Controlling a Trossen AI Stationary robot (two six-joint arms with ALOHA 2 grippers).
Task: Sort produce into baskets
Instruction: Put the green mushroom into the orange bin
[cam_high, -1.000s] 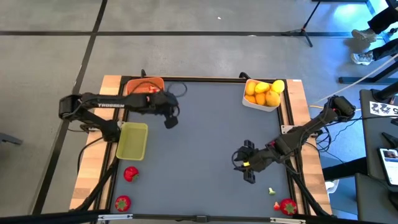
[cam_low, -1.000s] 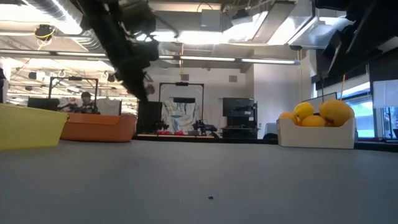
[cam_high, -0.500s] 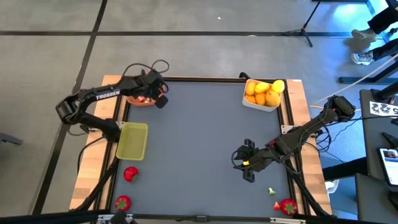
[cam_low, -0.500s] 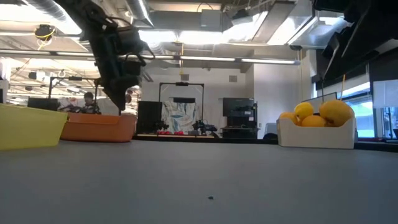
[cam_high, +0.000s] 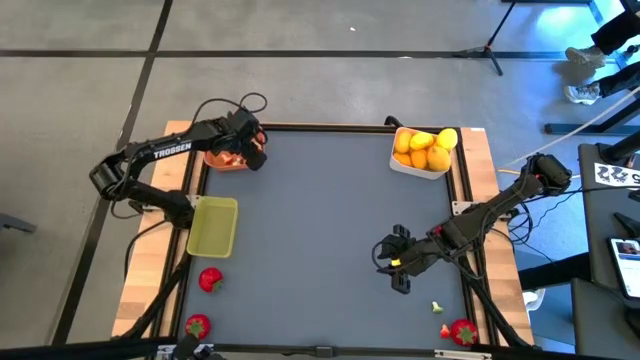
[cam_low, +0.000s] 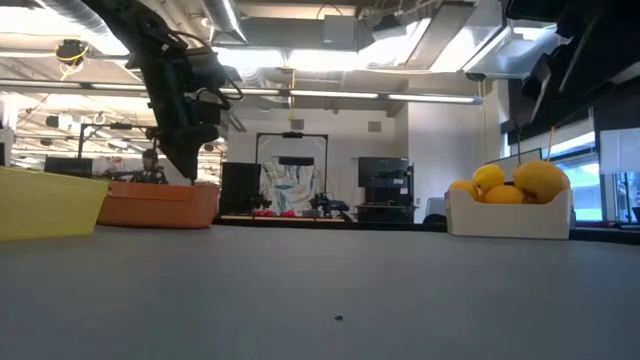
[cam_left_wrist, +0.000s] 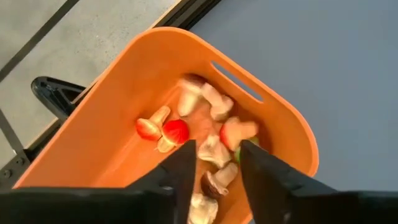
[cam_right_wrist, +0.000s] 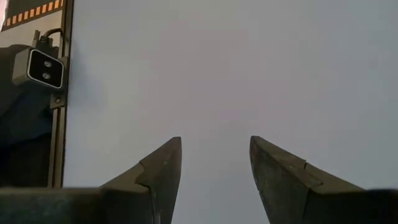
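My left gripper (cam_high: 250, 155) hangs over the orange basket (cam_high: 222, 157) at the table's far left. In the left wrist view its fingers (cam_left_wrist: 217, 165) stand a little apart above the pale-and-red bits (cam_left_wrist: 214, 149) lying in the orange basket (cam_left_wrist: 124, 124). I see nothing between them. My right gripper (cam_high: 393, 265) is open and empty over bare table at the near right, as the right wrist view (cam_right_wrist: 214, 155) also shows. The white basket (cam_high: 400, 165) holds yellow and orange citrus fruits (cam_high: 425, 148). The yellow-green basket (cam_high: 213, 225) stands at the left.
Red strawberries lie on the table at the near left (cam_high: 210, 279) (cam_high: 197, 325) and the near right (cam_high: 462, 331), beside a small pale bit (cam_high: 437, 306). The table's middle (cam_high: 320, 220) is bare grey mat. In the low view a person (cam_low: 150, 165) sits in the room behind.
My left gripper has swung from over the table's left middle toward the far left edge. It now hangs over the orange basket, a little lower than half a second ago. My right arm has kept still.
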